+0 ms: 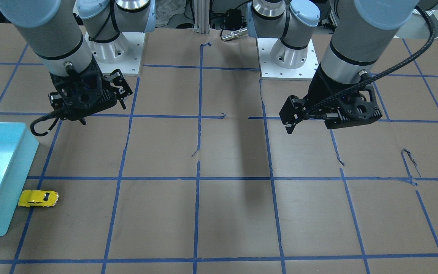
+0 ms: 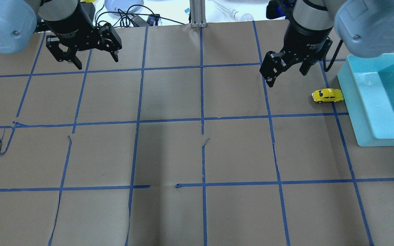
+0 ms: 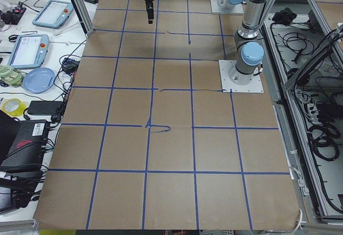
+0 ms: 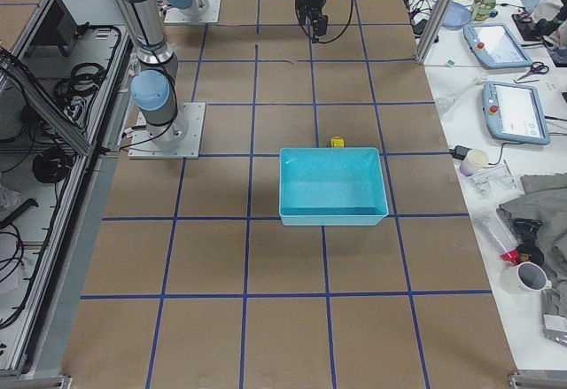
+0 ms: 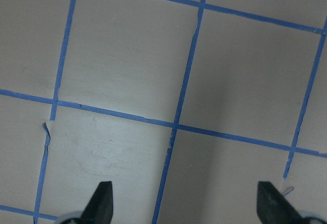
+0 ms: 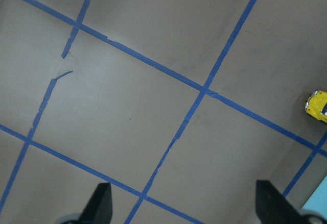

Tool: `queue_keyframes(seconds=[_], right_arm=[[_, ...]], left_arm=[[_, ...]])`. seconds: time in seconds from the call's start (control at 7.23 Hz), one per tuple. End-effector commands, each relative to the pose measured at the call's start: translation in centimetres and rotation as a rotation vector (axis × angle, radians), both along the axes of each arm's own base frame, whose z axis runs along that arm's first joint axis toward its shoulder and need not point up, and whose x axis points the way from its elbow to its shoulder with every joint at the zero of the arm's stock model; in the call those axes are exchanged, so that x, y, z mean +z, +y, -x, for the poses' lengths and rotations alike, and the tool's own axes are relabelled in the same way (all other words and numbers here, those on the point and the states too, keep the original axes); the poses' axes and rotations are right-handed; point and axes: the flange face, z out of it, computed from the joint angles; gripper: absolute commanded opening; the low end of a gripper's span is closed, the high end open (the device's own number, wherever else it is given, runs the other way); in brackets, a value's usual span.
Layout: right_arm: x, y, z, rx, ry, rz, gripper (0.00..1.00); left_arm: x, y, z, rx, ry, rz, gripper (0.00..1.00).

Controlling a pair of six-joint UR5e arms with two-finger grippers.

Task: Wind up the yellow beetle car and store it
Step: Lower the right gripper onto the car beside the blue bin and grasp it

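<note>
The yellow beetle car (image 2: 327,95) stands on its wheels on the brown paper table, close beside the teal bin (image 2: 354,112). It also shows in the front view (image 1: 38,198), in the right wrist view's right edge (image 6: 319,106) and, tiny, in the exterior right view (image 4: 337,142). My right gripper (image 2: 286,71) hovers open and empty above the table, apart from the car, on the side away from the bin; it also shows in the front view (image 1: 103,112) and its wrist view (image 6: 184,208). My left gripper (image 2: 97,61) is open and empty far across the table (image 1: 310,127) (image 5: 186,208).
The teal bin (image 1: 2,213) has nothing showing inside. Blue tape lines (image 2: 202,119) grid the paper, torn in places. Both arm bases (image 1: 285,57) stand at the robot's side of the table. Benches with cables and tablets (image 3: 27,50) lie beyond the table's far edge.
</note>
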Motion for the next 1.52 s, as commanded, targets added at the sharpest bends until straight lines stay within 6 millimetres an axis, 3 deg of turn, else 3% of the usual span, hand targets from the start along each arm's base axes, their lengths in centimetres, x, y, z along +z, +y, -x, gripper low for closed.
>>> queue_keyframes(seconds=[0.0, 0.14, 0.28, 0.69, 0.97, 1.11, 1.38], right_arm=[[-3.1, -3.4, -0.2, 0.082, 0.017, 0.056, 1.00], [-5.1, -3.8, -0.3, 0.126, 0.017, 0.017, 1.00], [-6.9, -3.2, -0.2, 0.322, 0.006, -0.032, 1.00], [-14.8, 0.5, 0.2, 0.872, -0.073, -0.191, 1.00], [-17.4, -0.6, 2.1, 0.988, 0.033, -0.197, 1.00], [-18.3, -1.3, 3.9, 1.056, 0.058, -0.224, 1.00], [-19.4, -4.0, 12.6, 1.029, 0.064, -0.172, 1.00]], left_arm=[[0.5, 1.2, 0.3, -0.171, -0.009, -0.018, 1.00], [1.1, 1.6, -0.5, -0.194, -0.006, -0.032, 1.00], [1.0, 1.7, -2.0, -0.185, -0.010, -0.059, 1.00], [1.2, 2.8, -2.5, -0.230, -0.009, -0.091, 1.00], [2.1, 3.4, -2.4, -0.231, -0.009, -0.074, 1.00], [2.1, 3.4, -2.3, -0.231, -0.001, -0.073, 1.00], [2.1, 3.6, -2.3, -0.233, -0.007, -0.076, 1.00]])
